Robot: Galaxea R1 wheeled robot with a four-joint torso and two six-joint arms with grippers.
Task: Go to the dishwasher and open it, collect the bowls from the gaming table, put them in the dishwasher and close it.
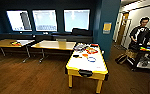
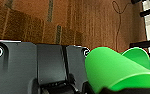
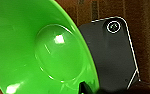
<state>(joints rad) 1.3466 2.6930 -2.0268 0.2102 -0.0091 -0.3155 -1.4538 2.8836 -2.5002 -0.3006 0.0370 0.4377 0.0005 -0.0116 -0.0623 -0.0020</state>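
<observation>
Head view: gaming table (image 1: 87, 70) just ahead, white-topped and yellow-edged, on brown wood floor (image 1: 28, 75). On it, near the middle, orange bowl (image 1: 85, 55) with pale blue-rimmed bowl (image 1: 91, 59) just beside it; colourful game boxes (image 1: 91, 50) towards the far end. Behind, plain wooden tables (image 1: 54, 45) under bright windows. Off to the right, person (image 1: 141, 32) standing at a control rig.

Left wrist view: outer wall of lime green bowl (image 2: 111, 67) looming close, tilted, beside the robot's dark plate (image 2: 16, 65), floor beyond.

Right wrist view: same colour of bowl (image 3: 41, 50) seen from inside, hollow towards the camera, a small dark part (image 3: 85, 87) overlapping its rim.

Impossible to tell, for left or right gripper, whether spread or closed, or which one carries the green bowl.
</observation>
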